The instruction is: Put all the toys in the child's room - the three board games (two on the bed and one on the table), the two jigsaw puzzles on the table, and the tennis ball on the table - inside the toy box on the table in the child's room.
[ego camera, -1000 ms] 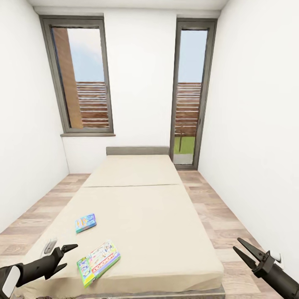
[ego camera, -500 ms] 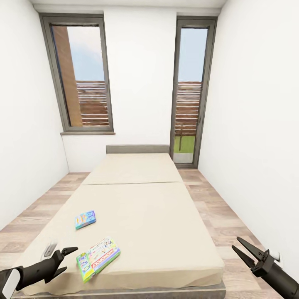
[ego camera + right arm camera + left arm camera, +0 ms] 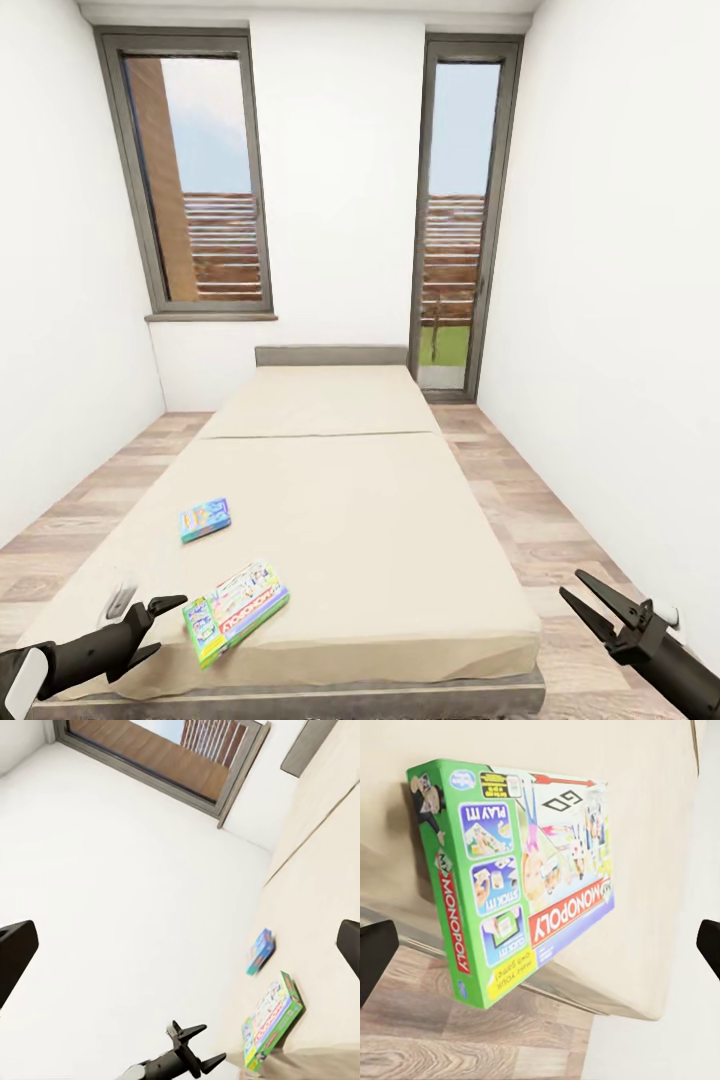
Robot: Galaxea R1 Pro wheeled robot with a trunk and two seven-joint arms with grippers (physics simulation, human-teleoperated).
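Two board games lie on the beige bed [image 3: 360, 500]. The Monopoly box [image 3: 235, 610], green-sided, rests near the bed's front left corner, and it also appears close up in the left wrist view as the Monopoly box [image 3: 517, 877]. A smaller blue board game [image 3: 204, 519] lies farther back on the left side. My left gripper [image 3: 160, 628] hangs open just left of the Monopoly box, apart from it. My right gripper [image 3: 590, 598] is open over the floor right of the bed. In the right wrist view the left gripper [image 3: 196, 1044], Monopoly box [image 3: 271, 1021] and blue game [image 3: 260, 952] are visible.
The bed fills the middle of a narrow room with white walls. Wood floor [image 3: 560, 520] runs along both sides. A window [image 3: 195, 180] and a glass door [image 3: 455, 220] are in the far wall.
The whole view has shifted: the bed and games sit slightly higher in the picture and the bed's front edge shows more, so the camera has sunk or tipped down. Both grippers stay open.
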